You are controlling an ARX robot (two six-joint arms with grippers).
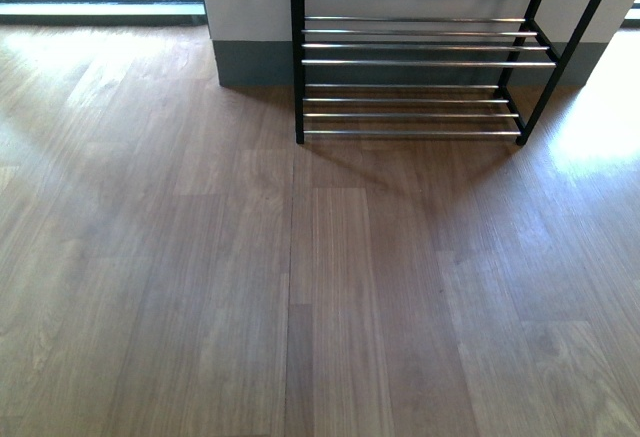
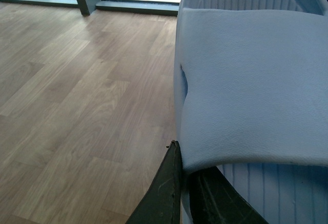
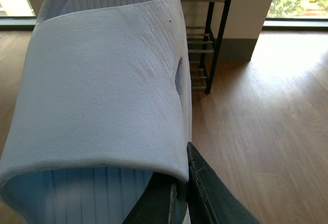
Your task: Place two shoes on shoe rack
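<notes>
left gripper (image 2: 185,178): dark fingers nipped together on the strap edge of the left slide (image 2: 251,80), a pale blue ribbed sandal, not a laced shoe. shoe rack absent from this view, so the slide's place relative to it cannot be told.

right gripper (image 3: 182,183): fingers clamped the same way on the strap edge of the right slide (image 3: 102,80), matching pale blue. held above the floor (image 1: 300,307), short of the shoe rack (image 1: 420,47), which stands beyond the slide's far end.

shoe rack: black side frames, chrome bars, backed against a grey-skirted pillar (image 1: 245,17). no shoe on the tiers that show, and neither arm appears in the front view.

risks, as judged: each hold is a thin pinch on soft strap, so a slide could swing or slip out in transit. a sole set down tilted might slip between the bars. two arms approaching together might knock the rack's frame.
</notes>
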